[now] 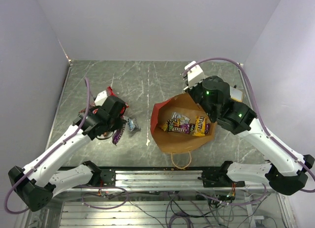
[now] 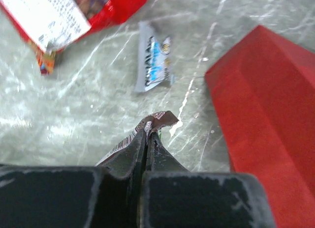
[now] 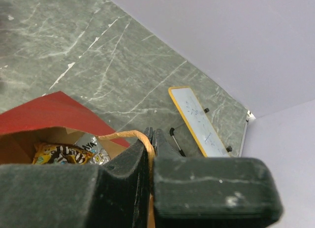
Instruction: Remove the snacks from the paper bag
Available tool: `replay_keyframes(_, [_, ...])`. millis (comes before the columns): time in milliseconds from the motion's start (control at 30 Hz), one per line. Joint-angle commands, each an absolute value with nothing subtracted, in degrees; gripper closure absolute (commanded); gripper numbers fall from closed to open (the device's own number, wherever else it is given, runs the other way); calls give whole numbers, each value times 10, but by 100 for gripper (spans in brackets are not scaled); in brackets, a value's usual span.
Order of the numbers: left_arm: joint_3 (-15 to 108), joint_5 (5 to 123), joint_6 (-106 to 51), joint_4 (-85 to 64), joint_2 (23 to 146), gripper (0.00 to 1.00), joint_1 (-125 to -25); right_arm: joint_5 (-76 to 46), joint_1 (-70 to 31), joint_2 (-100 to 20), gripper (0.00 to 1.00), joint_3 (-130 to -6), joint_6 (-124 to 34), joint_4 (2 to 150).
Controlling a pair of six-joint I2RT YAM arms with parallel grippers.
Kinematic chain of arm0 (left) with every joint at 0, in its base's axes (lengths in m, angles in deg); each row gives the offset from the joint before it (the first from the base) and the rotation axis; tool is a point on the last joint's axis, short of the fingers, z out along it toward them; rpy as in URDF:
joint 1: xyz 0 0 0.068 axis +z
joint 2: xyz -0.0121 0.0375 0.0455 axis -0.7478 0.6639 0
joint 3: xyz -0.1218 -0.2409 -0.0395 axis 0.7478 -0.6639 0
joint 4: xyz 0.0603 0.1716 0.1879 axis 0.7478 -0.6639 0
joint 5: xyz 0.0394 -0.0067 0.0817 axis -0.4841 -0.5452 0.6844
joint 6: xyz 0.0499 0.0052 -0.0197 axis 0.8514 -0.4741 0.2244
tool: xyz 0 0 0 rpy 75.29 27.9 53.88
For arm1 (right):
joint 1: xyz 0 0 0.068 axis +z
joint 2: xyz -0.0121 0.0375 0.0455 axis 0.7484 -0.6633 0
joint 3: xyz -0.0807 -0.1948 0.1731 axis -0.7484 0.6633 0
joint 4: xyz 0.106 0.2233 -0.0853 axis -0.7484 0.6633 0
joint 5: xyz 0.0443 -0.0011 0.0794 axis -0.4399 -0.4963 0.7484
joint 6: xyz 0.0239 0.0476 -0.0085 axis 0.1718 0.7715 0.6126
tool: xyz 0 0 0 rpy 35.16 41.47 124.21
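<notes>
While raised, left arm [image 1: 59, 151] (elbow bent) pinches wrapper [image 2: 158, 120].

We stretch our left arm [image 1: 54, 161] from its base at the near left corner forward and to the right, and our left wrist [image 1: 106, 117] bends downward over the left part of the table. Our left gripper [image 2: 148, 134] points down at the surface with its fingers pressed together, pinching the edge of a snack packet [image 2: 160, 120] between the tips. Our right arm [image 1: 268, 142] rises from the near right base and folds back to the left, carrying our right wrist [image 1: 214, 92] high. Our right gripper [image 3: 150, 134] has its fingers closed flat against each other, with the thin loop handle [image 3: 130, 135] of the paper bag [image 1: 170, 139] caught between them.
</notes>
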State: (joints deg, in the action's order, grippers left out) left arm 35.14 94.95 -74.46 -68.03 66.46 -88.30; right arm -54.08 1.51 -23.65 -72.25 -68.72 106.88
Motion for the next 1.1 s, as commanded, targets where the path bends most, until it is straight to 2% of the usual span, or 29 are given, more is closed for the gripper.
replay_keyframes(0, [282,893,-907,-651,642,93,-848,-532,14,-239,100,-746,-667,1082])
replay_keyframes(233, [171,884,-1125,-586,622,93,-826,-521,14,-236,100,-752,-665,1095])
replay_keyframes(367, [150,922,-1212,-594,623,93,-824,-517,14,-234,100,-748,-658,1102])
replay_keyframes(500, [148,981,-1270,-605,627,93,-817,-518,14,-232,100,-753,-653,1109])
replay_keyframes(933, [70,967,-1359,-450,687,93,-792,-512,14,-237,100,-764,-660,1105])
replay_keyframes(1000, [59,956,-1354,-421,697,87,-789,-510,14,-235,100,-761,-660,1103])
replay_keyframes(1067, [53,941,-1367,-418,706,72,-786,-506,14,-232,100,-757,-659,1102])
